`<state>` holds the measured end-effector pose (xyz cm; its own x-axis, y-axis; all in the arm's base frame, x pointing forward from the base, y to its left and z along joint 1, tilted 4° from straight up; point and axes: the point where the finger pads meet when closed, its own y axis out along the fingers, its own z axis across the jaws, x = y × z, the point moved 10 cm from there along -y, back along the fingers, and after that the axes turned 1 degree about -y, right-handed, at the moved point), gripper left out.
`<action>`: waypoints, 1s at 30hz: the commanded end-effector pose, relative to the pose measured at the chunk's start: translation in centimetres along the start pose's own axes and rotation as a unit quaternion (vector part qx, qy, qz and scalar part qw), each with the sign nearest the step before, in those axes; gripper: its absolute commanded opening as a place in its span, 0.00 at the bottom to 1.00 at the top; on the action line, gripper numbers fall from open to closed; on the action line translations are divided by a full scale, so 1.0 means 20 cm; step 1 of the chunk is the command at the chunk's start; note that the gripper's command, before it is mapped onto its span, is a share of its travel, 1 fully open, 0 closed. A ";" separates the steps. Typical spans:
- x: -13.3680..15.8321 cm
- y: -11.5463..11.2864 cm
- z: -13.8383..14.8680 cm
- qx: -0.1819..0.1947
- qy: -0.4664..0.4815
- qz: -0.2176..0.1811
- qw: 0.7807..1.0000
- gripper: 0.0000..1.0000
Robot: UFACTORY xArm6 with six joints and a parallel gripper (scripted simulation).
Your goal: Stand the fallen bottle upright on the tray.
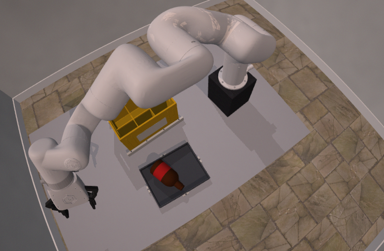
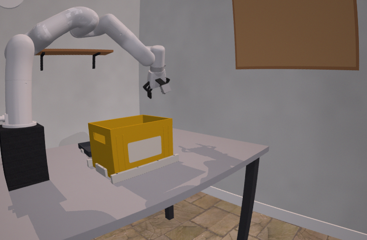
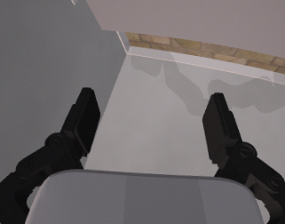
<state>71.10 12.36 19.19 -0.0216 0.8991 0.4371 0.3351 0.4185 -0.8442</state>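
A brown bottle (image 1: 165, 175) with a red label lies on its side on the dark tray (image 1: 176, 171), its neck pointing to the tray's near right edge. The yellow crate (image 1: 145, 121) stands just behind the tray and shows in the exterior view (image 2: 132, 142), where only a corner of the tray (image 2: 85, 146) is visible. My gripper (image 1: 72, 202) is open and empty, high above the table near its far left edge, well away from the bottle. It also shows in the exterior view (image 2: 157, 87) and the wrist view (image 3: 153, 123).
The crate sits in a white bracket (image 2: 139, 170). The arm's black base block (image 1: 231, 90) stands at the back right of the table. A grey wall runs close along the table's left edge, next to my gripper.
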 end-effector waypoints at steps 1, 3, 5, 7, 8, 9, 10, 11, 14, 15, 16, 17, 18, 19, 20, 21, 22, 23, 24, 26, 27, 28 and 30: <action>0.01 -0.01 -0.01 -0.003 -0.001 -0.001 1.000 1.00; 0.01 -0.01 -0.01 -0.003 -0.001 -0.001 1.000 1.00; 0.01 -0.01 -0.01 -0.003 -0.001 -0.001 1.000 1.00; 0.01 -0.01 -0.01 -0.003 -0.001 -0.001 1.000 1.00; 0.01 -0.01 -0.01 -0.003 -0.001 -0.001 1.000 1.00; 0.01 -0.01 -0.01 -0.003 -0.001 -0.001 1.000 1.00; 0.01 -0.01 -0.01 -0.003 -0.001 -0.001 1.000 1.00; 0.01 -0.01 -0.01 -0.003 -0.001 -0.001 1.000 1.00; 0.01 -0.01 -0.01 -0.003 -0.001 -0.001 1.000 1.00; 0.01 -0.01 -0.01 -0.003 -0.001 -0.001 1.000 1.00; 0.01 -0.01 -0.01 -0.003 -0.001 -0.001 1.000 1.00; 0.01 -0.01 -0.01 -0.003 -0.001 -0.001 1.000 1.00; 0.01 -0.01 -0.01 -0.002 -0.001 -0.001 1.000 1.00; 0.01 -0.01 0.00 -0.001 -0.002 0.001 1.000 1.00; 0.02 -0.01 0.01 0.001 -0.003 0.003 1.000 1.00; 0.03 0.00 0.03 0.006 -0.005 0.007 1.000 1.00; 0.06 0.01 0.07 0.013 -0.009 0.014 1.000 1.00; 0.09 0.02 0.12 0.021 -0.014 0.023 0.999 1.00; 0.12 0.03 0.18 0.032 -0.021 0.034 0.999 1.00; 0.16 0.04 0.26 0.045 -0.029 0.047 0.997 1.00; 0.16 0.04 0.26 0.045 -0.029 0.047 0.997 1.00; 0.16 0.04 0.26 0.045 -0.029 0.047 0.997 1.00; 0.16 0.04 0.26 0.045 -0.029 0.047 0.997 1.00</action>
<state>67.18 15.86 18.01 -0.0508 0.9334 0.3553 0.2500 0.3563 -0.9003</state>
